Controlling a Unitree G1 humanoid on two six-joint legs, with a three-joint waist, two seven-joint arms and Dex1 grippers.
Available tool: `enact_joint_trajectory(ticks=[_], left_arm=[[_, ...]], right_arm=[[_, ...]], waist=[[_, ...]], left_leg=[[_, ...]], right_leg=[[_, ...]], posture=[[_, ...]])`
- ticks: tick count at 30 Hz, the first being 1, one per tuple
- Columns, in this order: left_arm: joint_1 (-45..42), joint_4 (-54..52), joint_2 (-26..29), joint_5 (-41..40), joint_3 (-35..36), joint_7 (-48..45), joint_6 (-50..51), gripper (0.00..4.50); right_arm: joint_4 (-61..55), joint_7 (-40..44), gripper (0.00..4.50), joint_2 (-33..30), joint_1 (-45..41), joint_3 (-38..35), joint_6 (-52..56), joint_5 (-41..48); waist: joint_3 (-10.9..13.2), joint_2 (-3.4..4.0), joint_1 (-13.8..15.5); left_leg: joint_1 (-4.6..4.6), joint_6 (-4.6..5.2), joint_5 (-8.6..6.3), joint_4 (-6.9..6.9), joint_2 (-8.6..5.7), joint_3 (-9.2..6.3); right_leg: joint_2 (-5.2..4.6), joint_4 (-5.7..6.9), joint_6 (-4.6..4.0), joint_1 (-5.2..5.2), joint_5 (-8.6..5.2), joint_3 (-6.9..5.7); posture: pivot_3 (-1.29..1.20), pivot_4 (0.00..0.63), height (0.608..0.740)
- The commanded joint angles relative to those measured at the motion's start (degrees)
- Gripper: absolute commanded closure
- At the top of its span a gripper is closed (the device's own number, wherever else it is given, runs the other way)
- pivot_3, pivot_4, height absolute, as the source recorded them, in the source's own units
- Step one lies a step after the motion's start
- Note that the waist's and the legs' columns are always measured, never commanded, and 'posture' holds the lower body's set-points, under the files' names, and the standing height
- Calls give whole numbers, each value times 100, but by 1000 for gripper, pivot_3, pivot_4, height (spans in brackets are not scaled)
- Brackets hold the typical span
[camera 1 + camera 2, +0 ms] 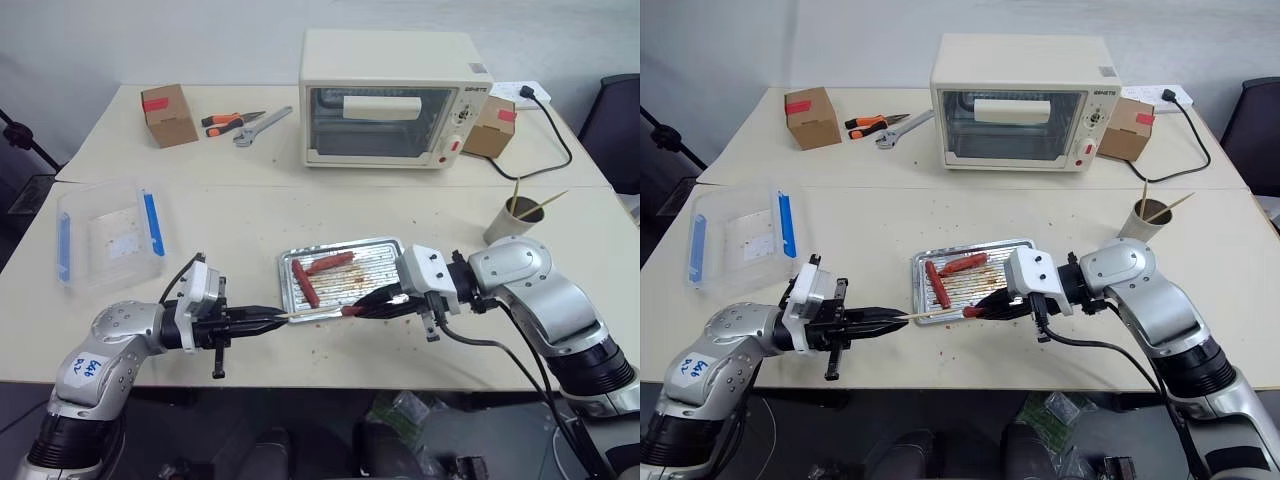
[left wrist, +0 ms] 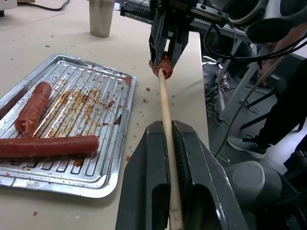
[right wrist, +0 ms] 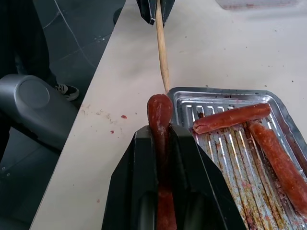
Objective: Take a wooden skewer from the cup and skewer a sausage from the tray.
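Skewer tip meets the sausage end: your left gripper (image 1: 268, 319) clamps the wooden skewer (image 2: 166, 120) level, pointing at the right gripper (image 1: 372, 306). That one grips the sausage (image 3: 159, 115) end-on beside the tray (image 1: 388, 245). You see both axes nearly in line.

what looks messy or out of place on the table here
Reddish-brown crumbs are scattered over the table around the tray, and the tray's ridged floor is greasy. A wrench and pliers lie behind, odd beside food.

Red-brown sausage (image 3: 159, 115), pale tan skewer (image 2: 165, 110), shiny silver ridged tray (image 1: 385, 250) with brown crumbs, black grippers, cream oven (image 1: 390, 95), blue-clipped clear box (image 1: 105, 240).
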Motion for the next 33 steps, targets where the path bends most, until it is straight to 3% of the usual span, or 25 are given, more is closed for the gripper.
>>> enact_joint_trajectory(ticks=[1,33], left_arm=[[-10,-80,48,10,48,-52,-33,4500],[-42,28,-33,158,-71,-162,-57,4500]], right_arm=[[-157,-32,4379,30,4,-223,-82,153],[-104,-54,4379,60,71,-221,-136,189]], waist=[[0,0,0],[0,0,1]], left_leg=[[0,0,0,0,0,0],[0,0,0,4,0,0]], right_leg=[[0,0,0,0,0,0],[0,8,0,0,0,0]], posture=[[0,150,740],[0,150,740]])
